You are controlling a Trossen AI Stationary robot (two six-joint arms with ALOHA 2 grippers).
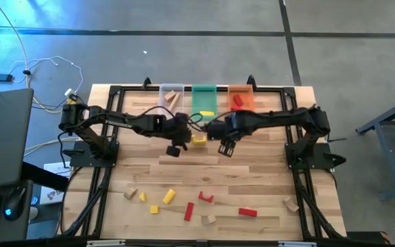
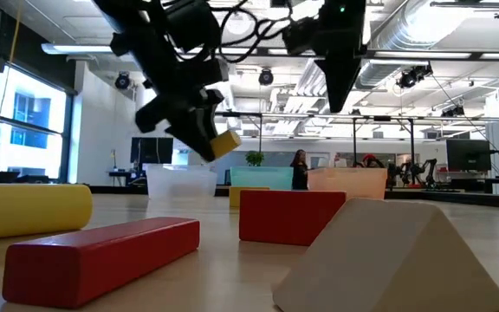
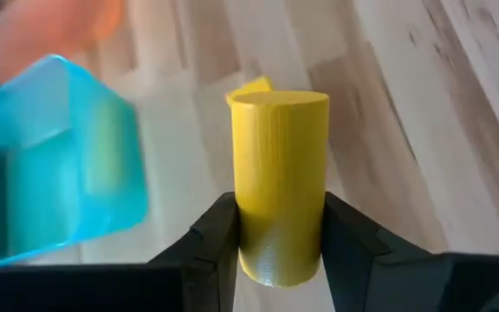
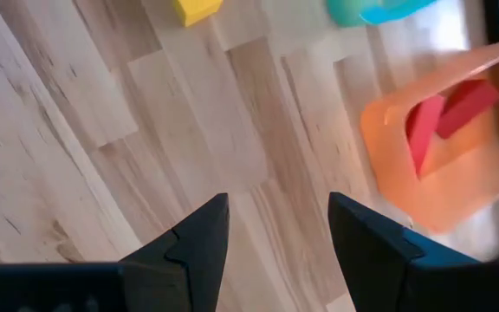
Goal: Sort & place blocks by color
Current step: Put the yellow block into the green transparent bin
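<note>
Clear bin (image 1: pixel 171 96): far edge of the table, leftmost of three; one or two tan pieces inside.
Green bin (image 1: pixel 204 97): middle; a yellow piece lies in it.
Orange bin (image 1: pixel 241 96): rightmost; red pieces inside, plain in the right wrist view.
Left gripper (image 1: pixel 177 145): mid-table, short of the green bin, fingers clamped on a yellow cylinder (image 3: pixel 280 178), carried clear of the wood.
Yellow block (image 1: pixel 199 139): loose on the table, between the two grippers.
Right gripper (image 1: pixel 225 147): beside the left one, jaws parted, holding nothing.
Unsorted blocks (image 1: pixel 188 204): roughly a dozen red, yellow and tan pieces along the near edge.
Progress: judged under half done.
Markings: none legible.
</note>
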